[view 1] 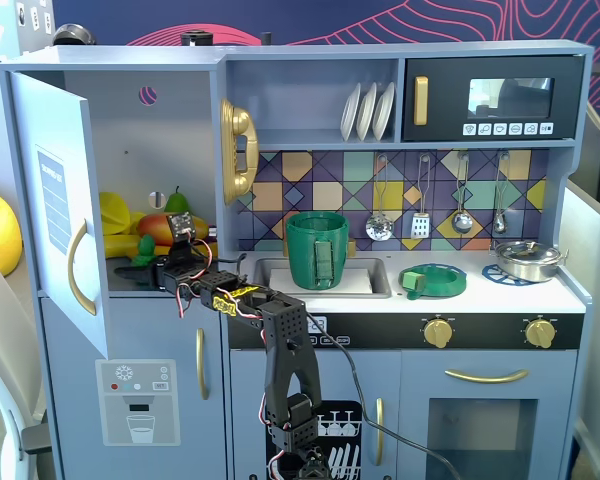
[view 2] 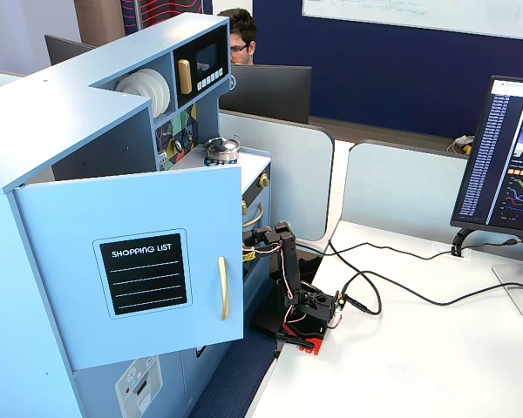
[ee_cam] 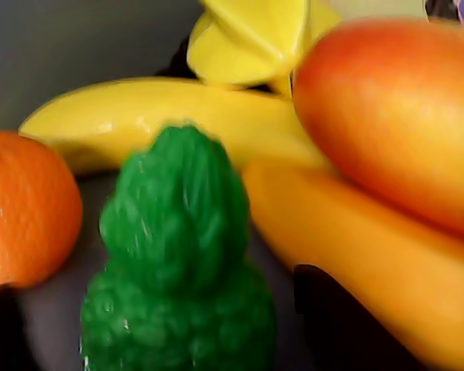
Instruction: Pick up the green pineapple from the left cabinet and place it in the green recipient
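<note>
The green pineapple (ee_cam: 178, 270) stands on the shelf of the left cabinet (view 1: 150, 130), crown pointing up; it also shows in a fixed view (view 1: 143, 246). The cabinet door (view 1: 55, 200) hangs open to the left. My gripper (ee_cam: 158, 286) reaches into the cabinet, open, with a dark finger on each side of the pineapple and a gap at each side. In a fixed view the gripper (view 1: 148, 262) sits low in the cabinet. The green recipient (view 1: 317, 248) stands upright in the sink. In the other fixed view the open door (view 2: 131, 261) hides the gripper and pineapple.
An orange (ee_cam: 23, 209) lies left of the pineapple, bananas (ee_cam: 162, 108) behind it, a mango (ee_cam: 394, 116) to the right. On the counter are a flat green dish (view 1: 435, 280) and a steel pan (view 1: 528, 258). A gold phone (view 1: 238, 150) hangs beside the cabinet.
</note>
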{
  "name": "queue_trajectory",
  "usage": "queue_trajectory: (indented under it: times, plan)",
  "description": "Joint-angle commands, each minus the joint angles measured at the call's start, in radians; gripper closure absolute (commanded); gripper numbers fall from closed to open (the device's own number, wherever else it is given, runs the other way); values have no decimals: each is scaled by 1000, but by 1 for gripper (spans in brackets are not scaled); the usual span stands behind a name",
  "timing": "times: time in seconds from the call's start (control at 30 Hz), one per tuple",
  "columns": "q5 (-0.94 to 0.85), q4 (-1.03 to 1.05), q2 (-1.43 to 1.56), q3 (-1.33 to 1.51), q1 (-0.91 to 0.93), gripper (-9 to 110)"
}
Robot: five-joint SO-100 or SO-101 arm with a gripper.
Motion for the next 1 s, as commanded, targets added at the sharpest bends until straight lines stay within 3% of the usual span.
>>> queue_trajectory:
  times: [0.0, 0.07, 0.23, 0.47, 0.67, 0.83, 0.97]
  plan:
    - [-37, -11, 6, -80, -6, 93]
    - [-29, -5, 8, -80, -6, 102]
    - [-138, 95, 121, -9, -9, 102]
    - [-351, 322, 721, 448, -58, 102]
    - [-440, 583, 1072, 584, -60, 102]
    - [-431, 704, 1198, 588, 101, 102]
    - [-371, 776, 1201, 548, 334, 102]
